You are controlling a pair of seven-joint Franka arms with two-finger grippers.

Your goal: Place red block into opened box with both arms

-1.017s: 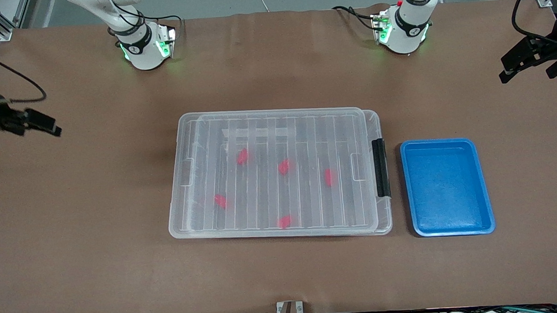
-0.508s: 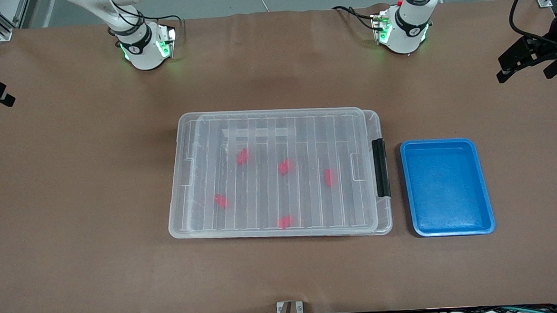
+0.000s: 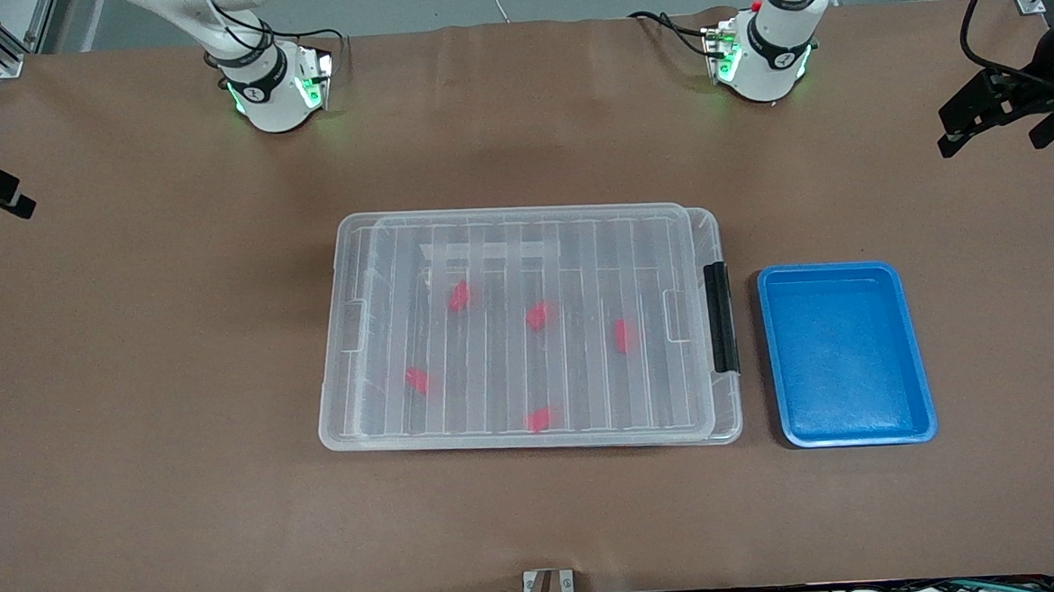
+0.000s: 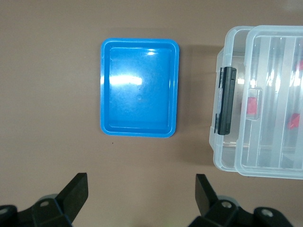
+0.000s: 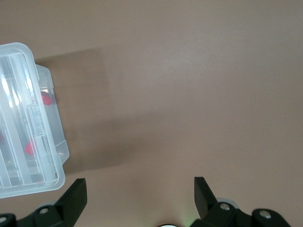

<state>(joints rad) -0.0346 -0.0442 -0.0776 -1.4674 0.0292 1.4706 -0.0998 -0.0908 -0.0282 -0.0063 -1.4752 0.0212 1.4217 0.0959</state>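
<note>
The box sits mid-desk, lid on, 5 red blocks inside, beside a blue tray. Left end effector and right end effector hang released over bare desk at its ends.

The ribbed lid blurs five red blocks inside the box; frame edges crop both arms.

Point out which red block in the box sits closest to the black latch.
The red block beside the lid's small handle recess, toward the black latch end of the box. The other four lie farther toward the right arm's end.
</note>
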